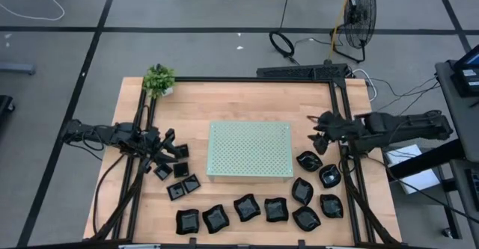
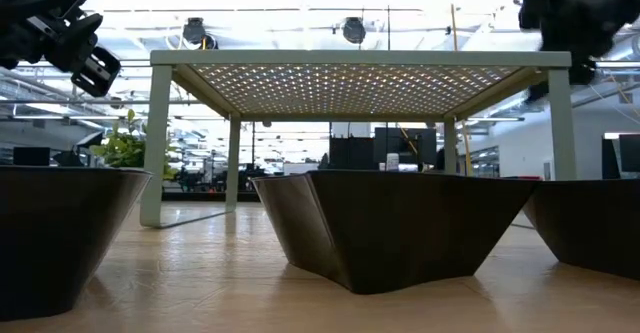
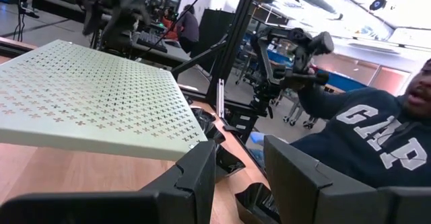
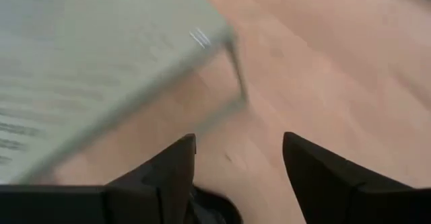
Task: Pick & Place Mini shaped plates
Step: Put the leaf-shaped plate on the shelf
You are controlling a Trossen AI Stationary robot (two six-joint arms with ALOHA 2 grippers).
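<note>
Plates (image 1: 247, 207) lay in an arc along the near edge of the table (image 1: 247, 99), from small squares at the left, through wavy-edged ones in the middle, to leaf-like ovals at the right, all around the green board (image 1: 249, 149) and none on it. We saw the board standing on legs, so its top sat well above the wood.

Our right gripper (image 1: 320, 133) hovered just right of the board's far-right corner, beyond the oval plates (image 1: 309, 161). In its wrist view its fingers (image 4: 168, 173) stood wide apart with nothing between them; bare wood, the board's edge and a bit of a black plate showed ahead. We judged this arm to be between grasps, and the step in hand to be reaching for a plate.

Our left gripper (image 1: 163, 148) waited over the small square plates (image 1: 177, 170) at the left. Its fingers (image 3: 195, 177) stood partly apart, and we saw nothing held in them.

To do the reach well, we judged, the right gripper should come nearer, centre over one oval's rim, and descend straight with one finger inside and one outside. The glossy rims looked slippery, and the plates lay close together, so a skewed approach could nudge a neighbour.
</note>
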